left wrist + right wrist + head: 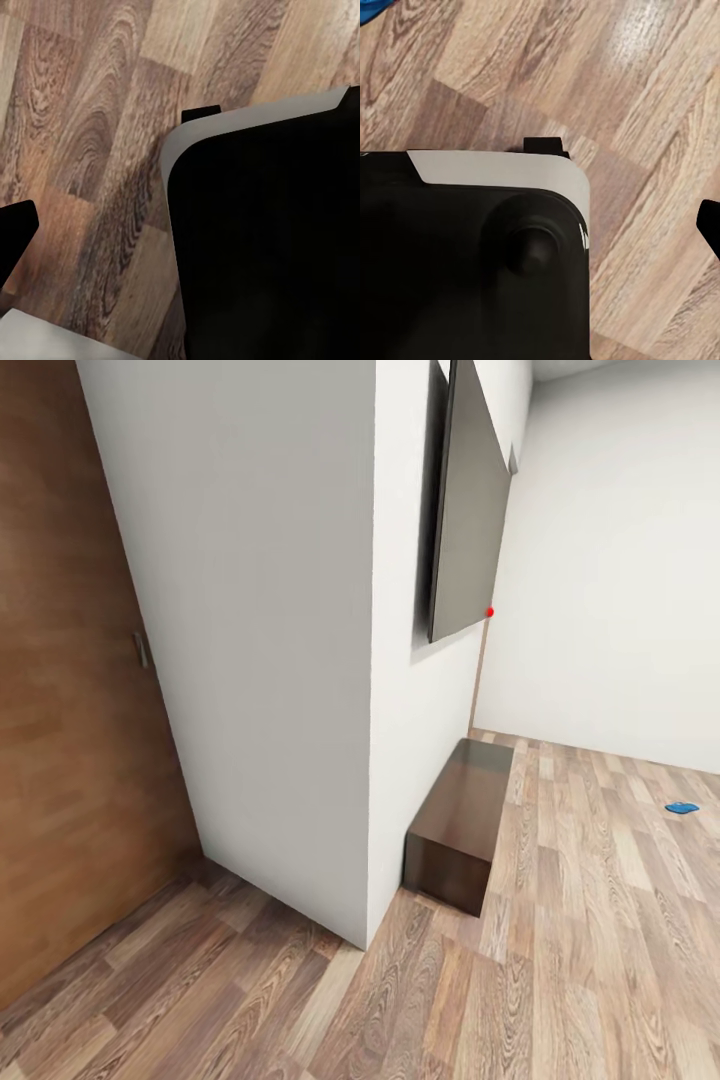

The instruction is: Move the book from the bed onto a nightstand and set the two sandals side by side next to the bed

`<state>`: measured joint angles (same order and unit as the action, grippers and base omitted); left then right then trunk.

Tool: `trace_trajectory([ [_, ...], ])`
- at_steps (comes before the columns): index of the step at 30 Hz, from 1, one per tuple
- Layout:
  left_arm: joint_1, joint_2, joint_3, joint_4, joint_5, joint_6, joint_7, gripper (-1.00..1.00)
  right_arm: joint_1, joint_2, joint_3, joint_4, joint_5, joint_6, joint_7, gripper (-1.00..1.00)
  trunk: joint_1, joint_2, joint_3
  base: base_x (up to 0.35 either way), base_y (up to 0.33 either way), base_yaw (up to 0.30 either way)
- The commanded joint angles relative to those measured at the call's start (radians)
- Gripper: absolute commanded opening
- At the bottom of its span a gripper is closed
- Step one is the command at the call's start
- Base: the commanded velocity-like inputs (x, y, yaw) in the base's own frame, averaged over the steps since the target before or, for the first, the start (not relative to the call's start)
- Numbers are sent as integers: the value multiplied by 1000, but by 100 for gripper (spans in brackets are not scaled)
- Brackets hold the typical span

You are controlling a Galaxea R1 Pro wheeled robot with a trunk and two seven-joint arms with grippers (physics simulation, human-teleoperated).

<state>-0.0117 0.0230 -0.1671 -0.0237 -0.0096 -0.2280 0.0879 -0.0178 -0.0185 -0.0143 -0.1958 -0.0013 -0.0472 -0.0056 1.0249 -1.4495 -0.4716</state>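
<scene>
blue sandal too small to make out, blue patch cut by frame corner, unidentifiable

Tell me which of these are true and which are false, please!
1. The floor is made of wood planks. True.
2. A blue thing lies on the floor, far off to the right. True.
3. The low brown cabinet stands in the middle of the room. False: it sits against the white wall.
4. The door on the left is white. False: it is brown wood.
5. A dark flat panel hangs on the wall above the cabinet. True.
</scene>
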Motion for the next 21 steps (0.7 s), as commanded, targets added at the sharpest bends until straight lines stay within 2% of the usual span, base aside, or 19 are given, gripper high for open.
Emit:
trace_trajectory([
  [1,-1,0,-8,1,-1,-3,6,100,-1,0,-1,1,0,-3,-1,100,0,0,-1,82,0,-7],
  [21,-1,0,-8,1,-1,-3,6,100,-1,0,-1,1,0,-3,-1,100,0,0,-1,23,0,-2],
])
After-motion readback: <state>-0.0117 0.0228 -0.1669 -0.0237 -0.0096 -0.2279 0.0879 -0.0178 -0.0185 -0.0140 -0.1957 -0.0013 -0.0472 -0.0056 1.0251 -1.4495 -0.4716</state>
